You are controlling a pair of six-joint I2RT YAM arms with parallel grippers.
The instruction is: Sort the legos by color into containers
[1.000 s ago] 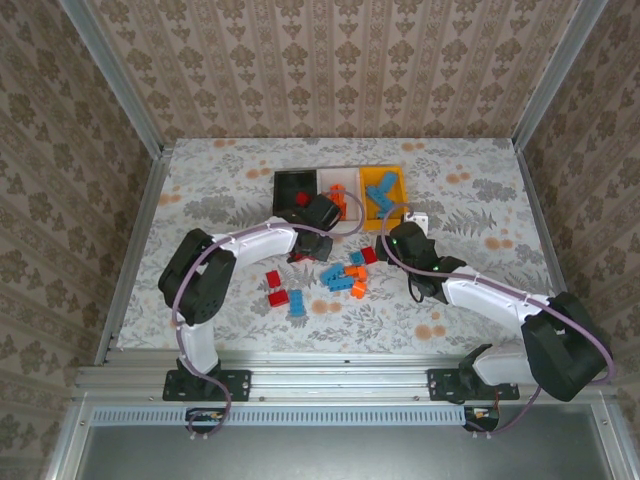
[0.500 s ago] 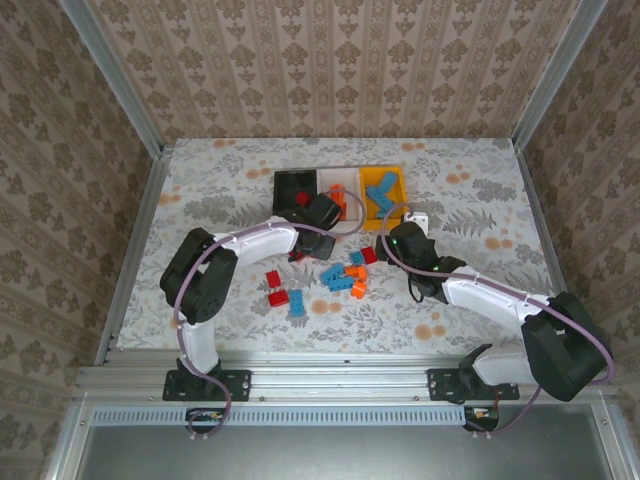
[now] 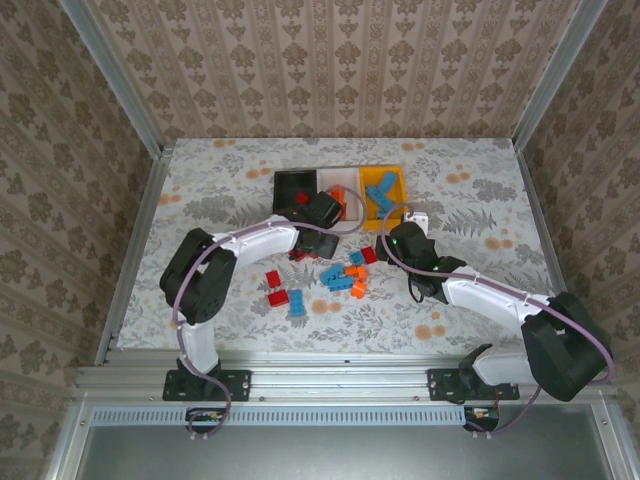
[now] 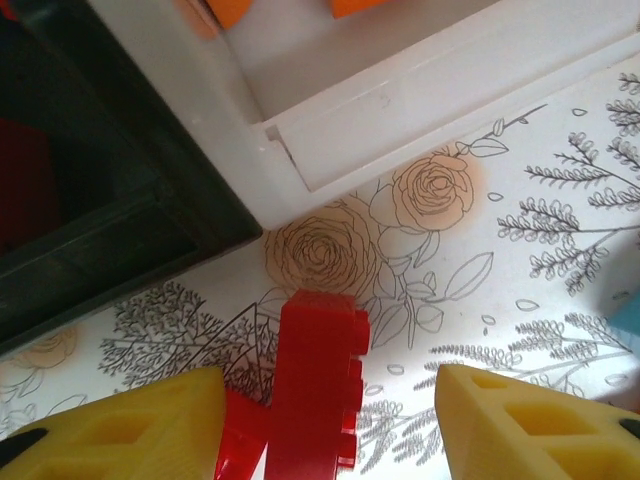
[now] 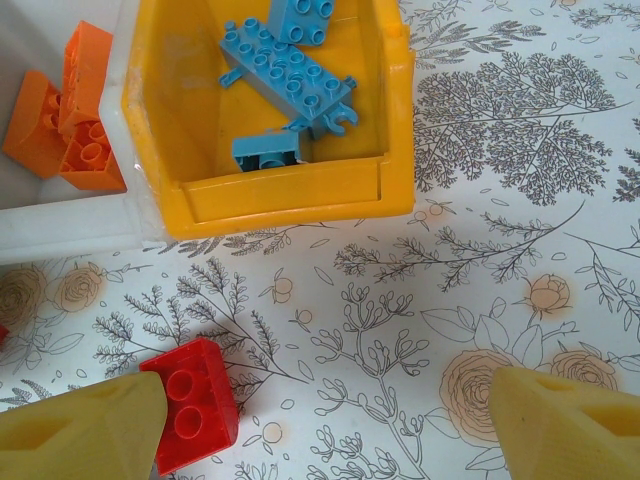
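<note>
Straddling a glossy notched red brick [image 4: 318,345], left hand [image 4: 325,405] parted, right hand [image 5: 325,415] wide.

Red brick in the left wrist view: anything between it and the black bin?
Nothing visible lies on the table between the red brick and the black bin. Only that bin's own near wall is in the path, so the brick probably needs lifting over it. The white bin adjoins the black one at that corner.
</note>
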